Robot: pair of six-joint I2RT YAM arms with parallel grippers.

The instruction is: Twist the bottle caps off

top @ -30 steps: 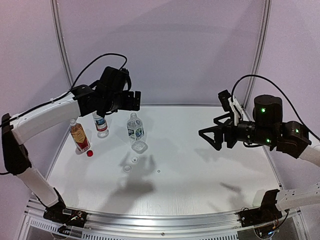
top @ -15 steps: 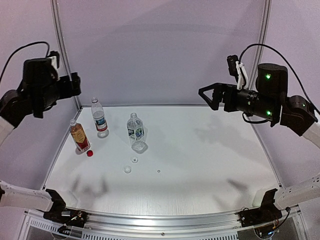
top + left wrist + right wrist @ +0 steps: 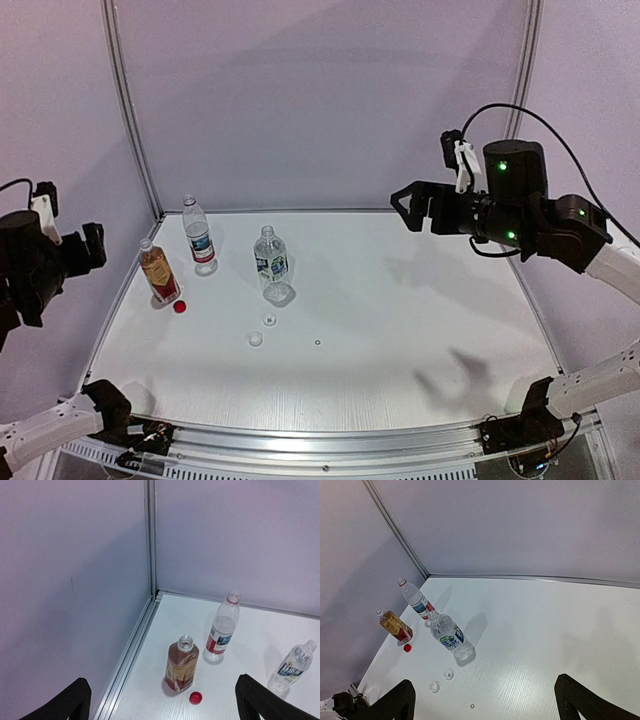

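Top external: caps [image 3: 180, 307] far from fingers [image 3: 400, 195]

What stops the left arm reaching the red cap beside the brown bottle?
Nothing visible, so probably yes. The red cap lies bare on the table beside the brown bottle, nothing over it. The left tool is open, empty, raised off to the side; only that close bottle calls for care.

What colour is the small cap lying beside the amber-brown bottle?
Bright red; the small round plastic cap shows best in the left wrist view.
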